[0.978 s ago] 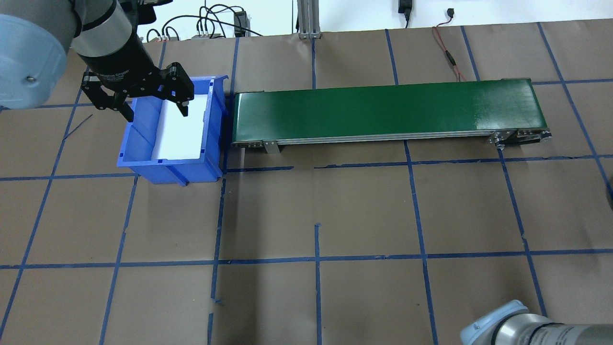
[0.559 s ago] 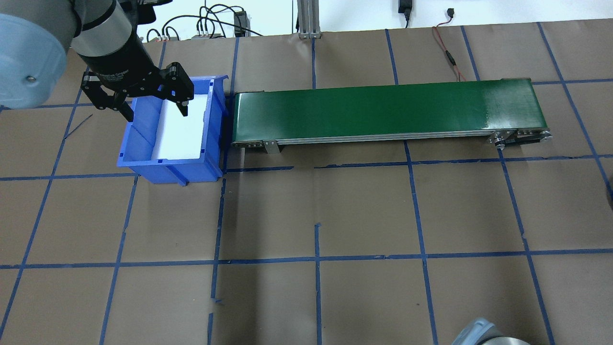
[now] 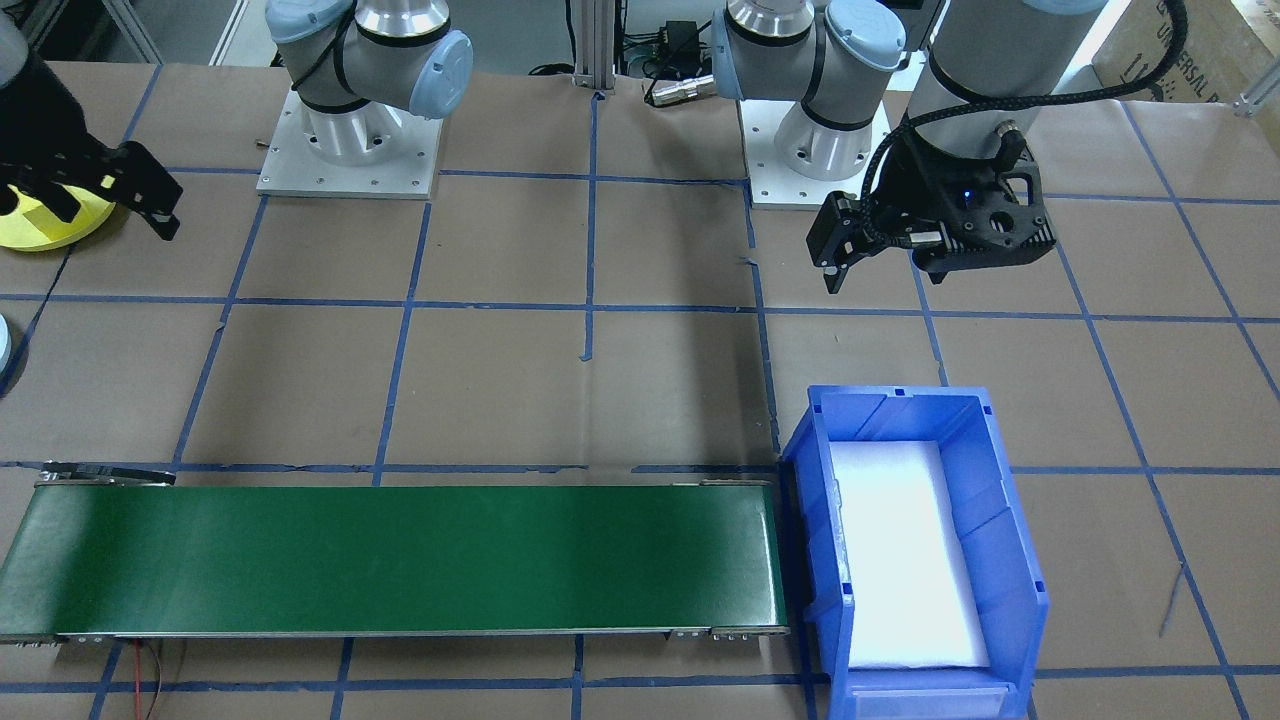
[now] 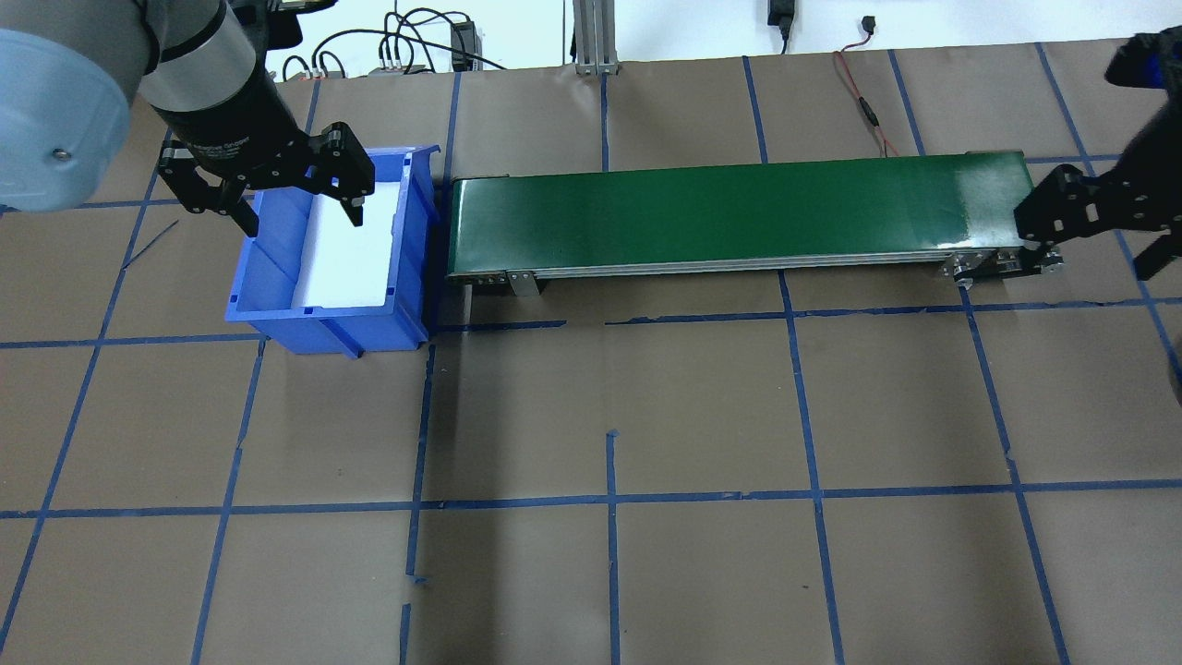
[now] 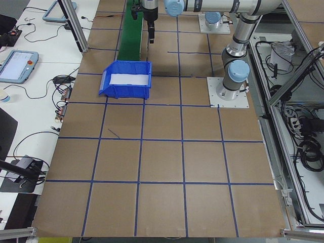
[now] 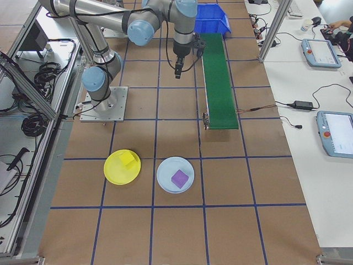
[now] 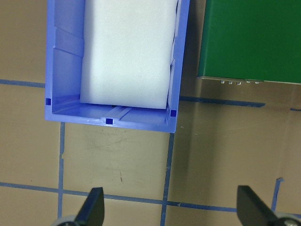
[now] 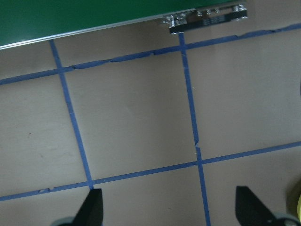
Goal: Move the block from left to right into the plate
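The left gripper [image 4: 295,199] hangs at the upper left of the overhead view, above the back edge of the blue bin [image 4: 411,208], its two black fingers spread wide with nothing between them. Its wrist camera looks straight down into that bin, and all I can see inside is a white foam liner [image 7: 127,52]; no block sits in it.

To the right of the bin, nearly touching it, runs the long green conveyor belt [image 4: 739,212], and its surface is bare from end to end.

The right gripper [image 4: 1094,254] comes in at the upper right edge of the overhead view, just past the belt's far end, fingers apart and empty. Its wrist view shows brown table paper [image 8: 136,122] and blue tape lines beneath it, with the belt's edge along the top.

From the camera at the robot's right, low in the frame, two plates lie side by side on the table: a yellow plate [image 6: 115,171] holding a yellow block [image 6: 127,159], and just beside it a pale blue plate [image 6: 165,179] holding a purple block [image 6: 179,178]. Both are well apart from the belt's end. An operator's hand [image 6: 339,25] shows at the upper right corner there.
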{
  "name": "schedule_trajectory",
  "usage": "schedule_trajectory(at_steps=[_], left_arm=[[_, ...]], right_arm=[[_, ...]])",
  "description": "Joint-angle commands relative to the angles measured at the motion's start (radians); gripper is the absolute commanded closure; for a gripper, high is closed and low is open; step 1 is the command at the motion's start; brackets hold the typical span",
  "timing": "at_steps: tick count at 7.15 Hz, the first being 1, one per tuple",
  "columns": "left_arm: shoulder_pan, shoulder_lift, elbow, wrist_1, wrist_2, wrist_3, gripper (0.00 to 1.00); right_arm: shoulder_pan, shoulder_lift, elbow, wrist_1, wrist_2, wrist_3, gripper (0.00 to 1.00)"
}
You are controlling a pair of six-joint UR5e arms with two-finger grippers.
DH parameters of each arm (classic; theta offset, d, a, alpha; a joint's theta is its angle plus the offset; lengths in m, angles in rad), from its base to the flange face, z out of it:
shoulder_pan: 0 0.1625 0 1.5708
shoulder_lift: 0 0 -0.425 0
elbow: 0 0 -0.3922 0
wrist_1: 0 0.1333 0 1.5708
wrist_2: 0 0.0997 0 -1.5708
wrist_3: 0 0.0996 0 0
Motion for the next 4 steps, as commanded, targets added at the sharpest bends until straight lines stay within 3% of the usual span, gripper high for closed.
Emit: schedule_trajectory(at_steps=[1,2,4], left_arm=[[-0.001,0.000,-0.002,0.000,0.000,0.000,0.00],[-0.002,0.000,-0.004,0.000,0.000,-0.002,0.00],[-0.001,0.000,-0.004,0.000,0.000,0.000,0.00]], right_arm=[[0.208,0.052,-0.057,-0.019,0.005,0.140,0.00],[0.239,0.091,-0.097,-0.065,0.010,0.139,0.00],[0.242,0.187,-0.218,-0.068,0.104,0.139,0.00]])
